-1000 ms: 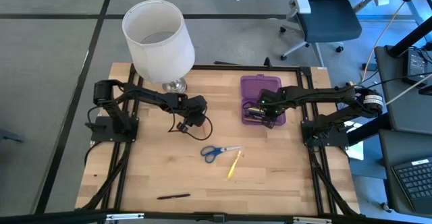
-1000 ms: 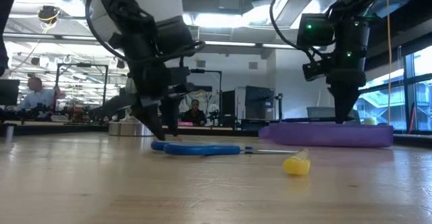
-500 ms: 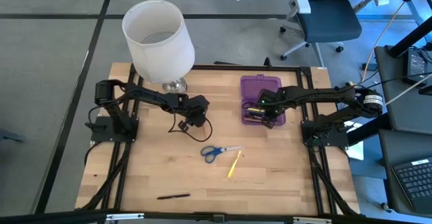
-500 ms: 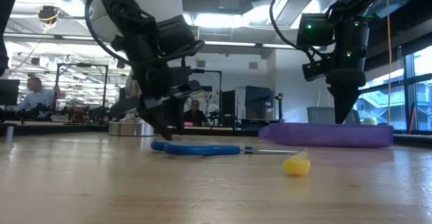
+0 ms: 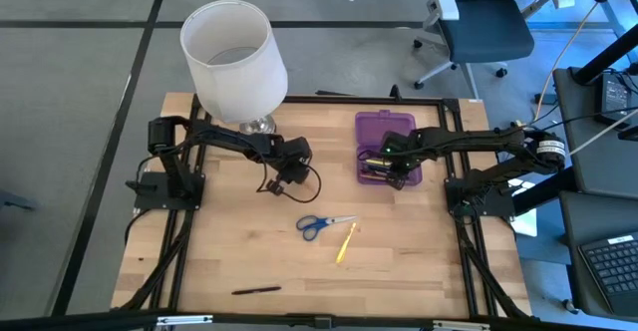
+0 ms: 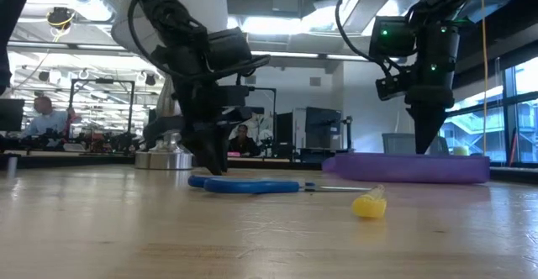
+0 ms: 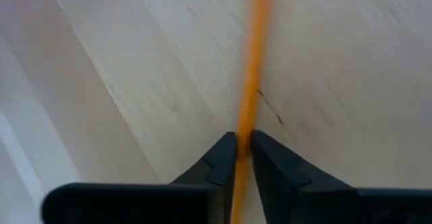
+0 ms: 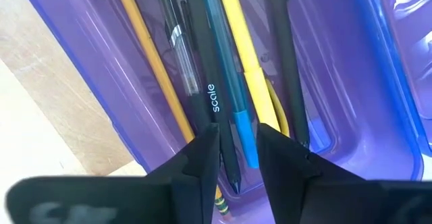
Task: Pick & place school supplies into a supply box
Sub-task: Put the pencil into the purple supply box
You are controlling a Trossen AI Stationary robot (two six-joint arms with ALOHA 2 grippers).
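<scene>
My left gripper [image 5: 288, 171] [image 6: 213, 168] points down at the table's middle, left of the supply box, and is shut on an orange pencil [image 7: 253, 69]. My right gripper [image 8: 236, 158] [image 5: 391, 162] is open and hangs low inside the open purple supply box [image 5: 387, 144] [image 6: 412, 167]. Its fingers stand either side of a black pen [image 8: 206, 96] and a blue pen [image 8: 233, 96], which lie in the box among yellow pencils [image 8: 239, 42]. Blue-handled scissors [image 5: 324, 223] [image 6: 252, 184], a yellow pencil [image 5: 346, 241] [image 6: 370, 203] and a black pen [image 5: 256, 290] lie flat on the table. My left gripper pinches the orange pencil [image 7: 244, 133] between its two fingertips [image 7: 223, 158], coming from above. The pencil runs on past the fingers over the wood. Which end it holds, and whether the pencil is clear of the table, I cannot tell.
A white lampshade [image 5: 234, 57] on a metal base [image 6: 164, 159] stands at the far left corner, close behind the left arm. The box lid [image 5: 384, 124] lies open toward the far edge. Bare wood lies along the near edge and the near right corner.
My left gripper has shifted a little toward the table's right, toward the supply box, and turned slightly. The right gripper has kept still over the box.
</scene>
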